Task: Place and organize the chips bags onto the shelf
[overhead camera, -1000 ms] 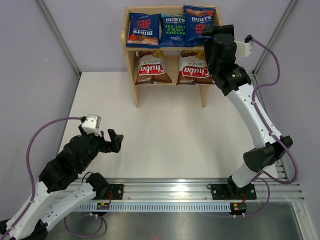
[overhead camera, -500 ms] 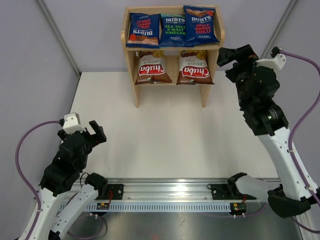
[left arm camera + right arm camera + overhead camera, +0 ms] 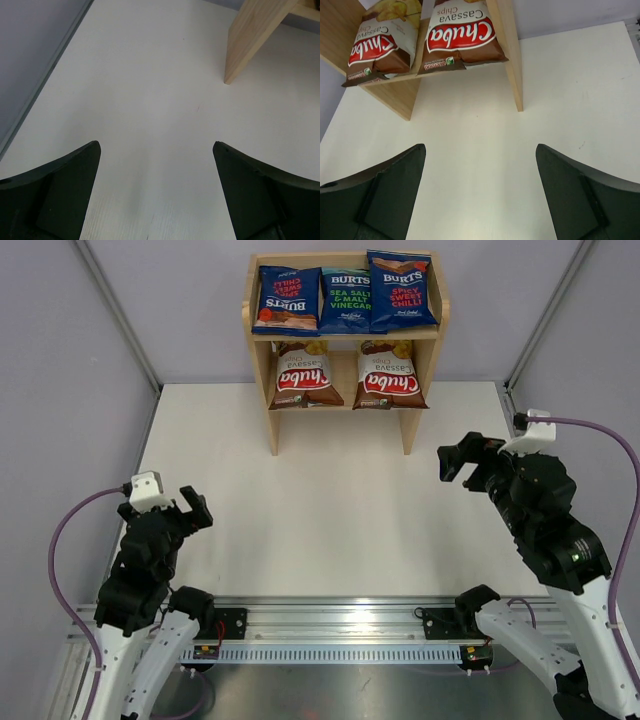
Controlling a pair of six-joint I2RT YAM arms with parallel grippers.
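The wooden shelf (image 3: pixel 432 350) stands at the far middle of the table. Three dark blue Burts bags (image 3: pixel 345 298) lie side by side on its top tier. Two brown Chuba bags (image 3: pixel 305 378) lie on the lower tier, and both show in the right wrist view (image 3: pixel 462 37). My left gripper (image 3: pixel 193 510) is open and empty over the near left of the table; in its wrist view (image 3: pixel 156 150) only bare table lies between the fingers. My right gripper (image 3: pixel 458 456) is open and empty, well clear of the shelf's right side, and its wrist view (image 3: pixel 480 152) shows bare table.
The white table (image 3: pixel 330 510) is bounded by grey walls left and right. A metal rail (image 3: pixel 340 625) with the arm bases runs along the near edge. A shelf leg (image 3: pixel 250 42) shows in the left wrist view.
My right arm has drawn back from the shelf's right side towards the near right. My left arm has moved a little to the left. The bags have not moved.
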